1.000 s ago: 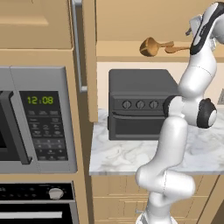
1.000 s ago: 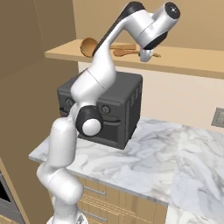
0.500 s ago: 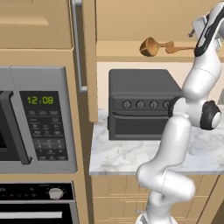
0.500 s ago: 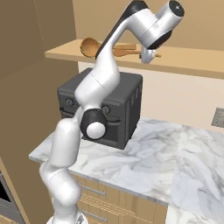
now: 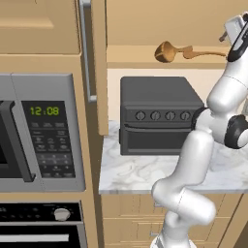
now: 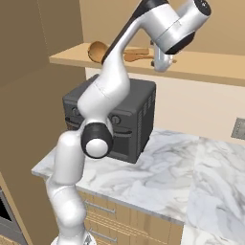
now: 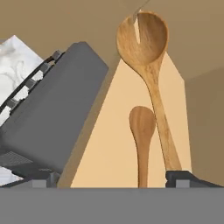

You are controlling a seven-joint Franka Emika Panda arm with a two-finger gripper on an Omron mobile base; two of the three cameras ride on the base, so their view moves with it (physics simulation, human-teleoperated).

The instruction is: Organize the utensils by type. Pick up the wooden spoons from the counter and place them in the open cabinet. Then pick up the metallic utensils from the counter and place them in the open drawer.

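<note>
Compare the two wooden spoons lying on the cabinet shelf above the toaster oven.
In the hand view, the larger wooden spoon has a wide, round, hollow bowl; the smaller wooden spoon has a narrow oval one. The larger spoon reaches farther along the shelf and lies slanted; the smaller lies straighter. Both are orange-brown wood, side by side.

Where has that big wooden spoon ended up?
The big wooden spoon lies on the open cabinet shelf above the black toaster oven, beside a smaller wooden spoon seen in the hand view.
</note>
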